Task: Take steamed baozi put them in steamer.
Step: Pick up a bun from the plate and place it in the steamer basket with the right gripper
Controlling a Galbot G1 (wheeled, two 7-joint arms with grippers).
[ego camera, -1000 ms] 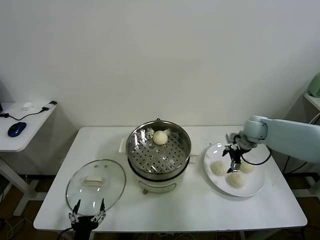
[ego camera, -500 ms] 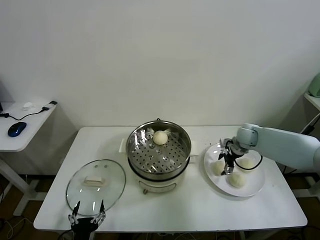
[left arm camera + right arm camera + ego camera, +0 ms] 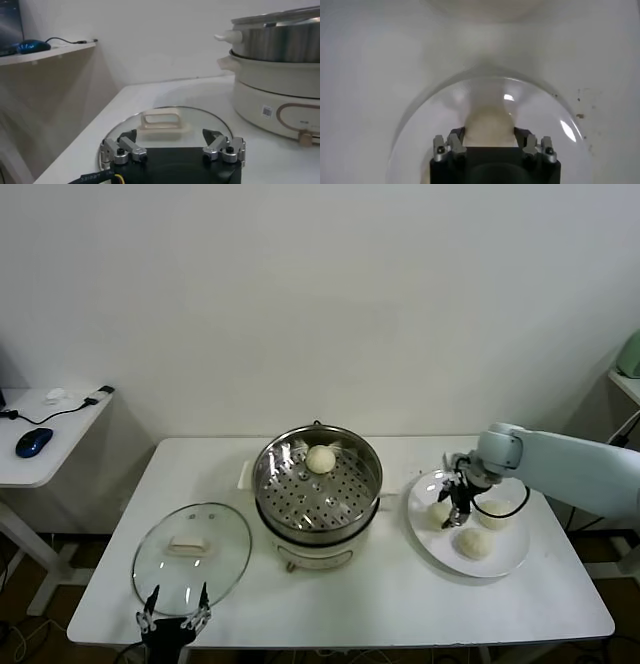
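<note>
Since the earlier frames the right gripper [image 3: 456, 511] has shifted across the plate [image 3: 507, 562] from its centre toward the 9 o'clock side and now sits over the leftmost baozi [image 3: 438, 512]. The head view shows that bun half hidden behind the fingers, two more buns [image 3: 473, 543] at 5 o'clock and 1 o'clock on the plate, and one bun [image 3: 320, 458] on the perforated tray at 12 o'clock inside the steamer [image 3: 317, 494]. Only the right wrist view reveals the grip itself: the bun [image 3: 489, 125] lies between the two jaws, which have narrowed until both touch its sides, the plate's glossy rim [image 3: 427, 95] curving around it. The left gripper [image 3: 174, 617] waits at the worktop [image 3: 400, 604] front edge, 6 o'clock of the glass lid [image 3: 190, 552], jaws spread wide and holding nothing. The left wrist view shows the lid's white handle [image 3: 162, 121] and a small printed label [image 3: 267, 111] with a code square on the steamer's cream base; its writing is too small to read.
</note>
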